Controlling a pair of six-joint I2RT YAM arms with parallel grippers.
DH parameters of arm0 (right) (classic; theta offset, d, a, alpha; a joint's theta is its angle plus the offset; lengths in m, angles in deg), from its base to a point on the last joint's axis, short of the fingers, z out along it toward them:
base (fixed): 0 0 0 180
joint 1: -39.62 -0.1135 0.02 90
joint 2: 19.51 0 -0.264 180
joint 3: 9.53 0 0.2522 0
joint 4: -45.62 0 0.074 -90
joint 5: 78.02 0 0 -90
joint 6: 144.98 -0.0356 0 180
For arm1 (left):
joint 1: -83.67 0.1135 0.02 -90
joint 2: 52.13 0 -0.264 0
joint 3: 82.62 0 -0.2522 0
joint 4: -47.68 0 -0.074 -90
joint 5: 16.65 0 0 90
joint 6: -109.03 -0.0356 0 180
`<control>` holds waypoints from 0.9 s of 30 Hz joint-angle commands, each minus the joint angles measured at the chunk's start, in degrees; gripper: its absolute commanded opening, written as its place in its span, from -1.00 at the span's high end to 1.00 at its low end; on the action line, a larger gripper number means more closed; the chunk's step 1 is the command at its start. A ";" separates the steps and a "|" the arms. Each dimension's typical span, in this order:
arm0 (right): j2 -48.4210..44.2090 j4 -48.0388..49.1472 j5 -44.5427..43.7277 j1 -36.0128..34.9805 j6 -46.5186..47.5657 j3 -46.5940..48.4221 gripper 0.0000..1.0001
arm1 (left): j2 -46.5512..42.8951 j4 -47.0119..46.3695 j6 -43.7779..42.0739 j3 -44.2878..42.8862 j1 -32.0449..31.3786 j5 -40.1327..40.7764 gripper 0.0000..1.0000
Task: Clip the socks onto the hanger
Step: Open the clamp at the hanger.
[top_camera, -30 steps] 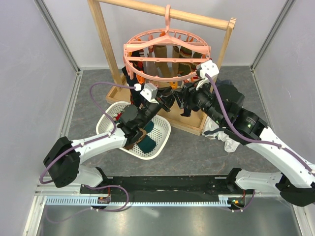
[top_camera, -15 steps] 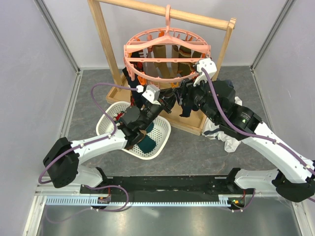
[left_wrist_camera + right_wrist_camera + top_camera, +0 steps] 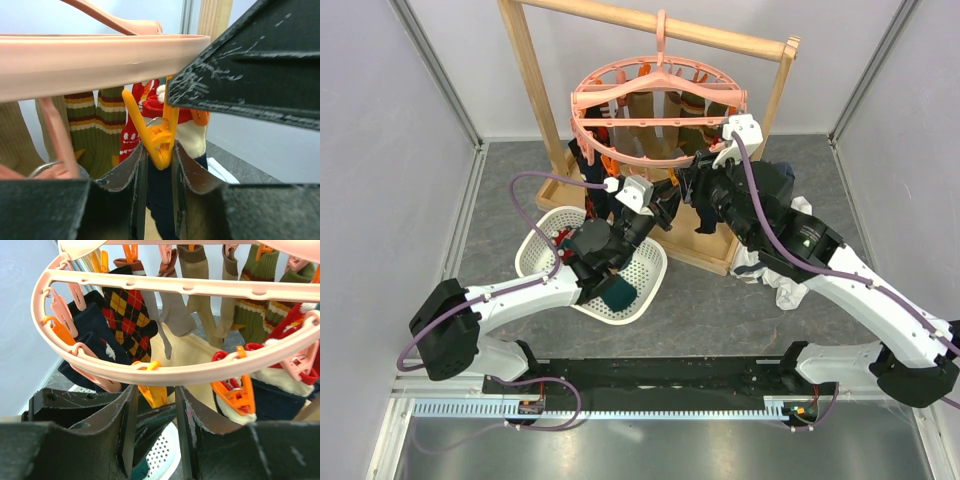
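Note:
The pink ring hanger (image 3: pixel 582 120) hangs from the wooden rack with several socks clipped on. My left gripper (image 3: pixel 658 205) is below its front rim, shut on an orange clip. It holds the clip (image 3: pixel 160 142) under the rim (image 3: pixel 100 60). My right gripper (image 3: pixel 686 186) is open next to it. In the right wrist view its fingers (image 3: pixel 197 415) stand either side of that orange clip (image 3: pixel 155 392), not touching it. A dark teal sock (image 3: pixel 618 295) lies in the basket.
The wooden rack frame (image 3: pixel 530 70) stands at the back on a wooden base. A white mesh basket (image 3: pixel 545 250) sits below my left arm. White and grey garments (image 3: pixel 785 285) lie under my right arm. Grey walls close both sides.
Both grippers have stayed at about the same height near the hanger's front rim. The right gripper has moved slightly toward the back. The hanger has shifted slightly.

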 commanded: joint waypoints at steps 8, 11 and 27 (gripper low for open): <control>1.58 4.31 -3.71 0.00 -1.31 -1.36 0.28 | 0.43 0.50 -4.13 -2.87 -1.60 1.40 0.71; 1.49 5.62 -5.12 0.00 -0.78 -2.33 0.40 | 0.25 0.16 -3.95 -2.35 -1.69 -0.27 0.70; -1.31 7.65 -1.70 0.00 5.37 -3.65 1.00 | -4.14 3.31 0.08 0.47 3.05 -9.84 -0.10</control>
